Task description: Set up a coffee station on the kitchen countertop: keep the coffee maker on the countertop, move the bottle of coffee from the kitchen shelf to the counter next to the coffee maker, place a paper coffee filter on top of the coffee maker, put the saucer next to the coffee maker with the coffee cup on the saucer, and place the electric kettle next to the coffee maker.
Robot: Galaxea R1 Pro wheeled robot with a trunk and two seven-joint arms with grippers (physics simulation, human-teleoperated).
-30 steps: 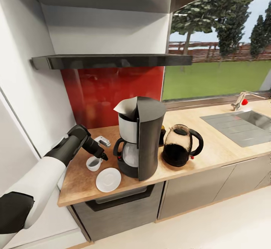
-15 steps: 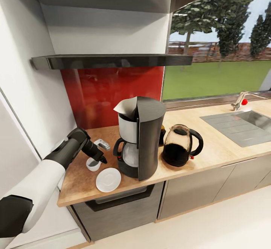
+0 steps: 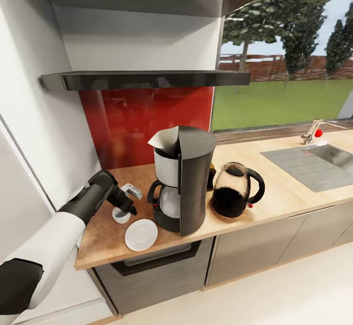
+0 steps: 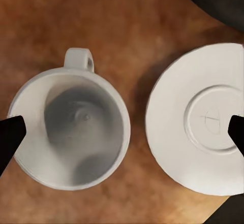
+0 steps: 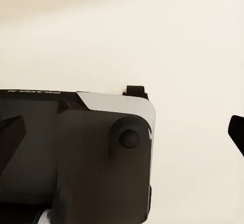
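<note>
1. Left gripper (image 4: 122, 132) spread wide above coffee cup (image 4: 70, 131), beside saucer (image 4: 199, 118) on kitchen countertop (image 3: 274, 192).
2. Possible snag: one fingertip over the saucer, so closing could nudge the plate or tip the cup.
3. Right gripper (image 5: 122, 132): fingertips well apart.

The left arm reaches forward and down, white upper segment leading into a dark forearm and wrist. Its left gripper (image 3: 128, 209) points downward with the fingertips (image 4: 11, 137) spread wide apart, jaws open. In the right wrist view, the right gripper (image 5: 122, 132) likewise shows its two dark fingertips set far apart.
</note>
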